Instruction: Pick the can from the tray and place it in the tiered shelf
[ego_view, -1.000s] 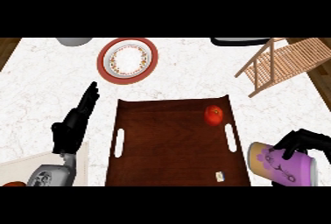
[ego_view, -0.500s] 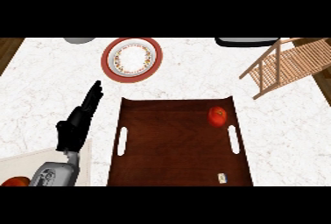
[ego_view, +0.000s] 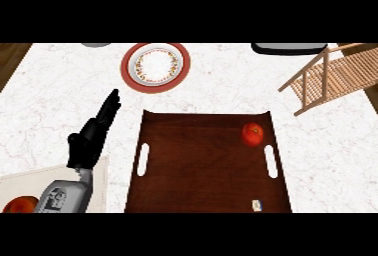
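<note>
On the white marble counter (ego_view: 59, 100), left of the dark brown wooden tray (ego_view: 199, 160), the black left hand (ego_view: 92, 137) is resting with its fingers straight and together, pointing up and away, the grey forearm (ego_view: 66, 195) entering from below. Inside the tray, a round red fruit (ego_view: 252, 134) is sitting near the right handle slot, and a small pale object (ego_view: 256, 205) is lying by the near edge. Neither the can nor the right hand is showing. Beyond the tray, a red-rimmed round plate (ego_view: 155, 66) is lying, and the light wooden tiered shelf (ego_view: 332, 77) is standing at upper right.

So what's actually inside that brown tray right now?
The tray holds a red round fruit, likely a tomato, near its far right corner, and a tiny pale item by the near right edge. No can shows there. Nothing covers the tray.
</note>
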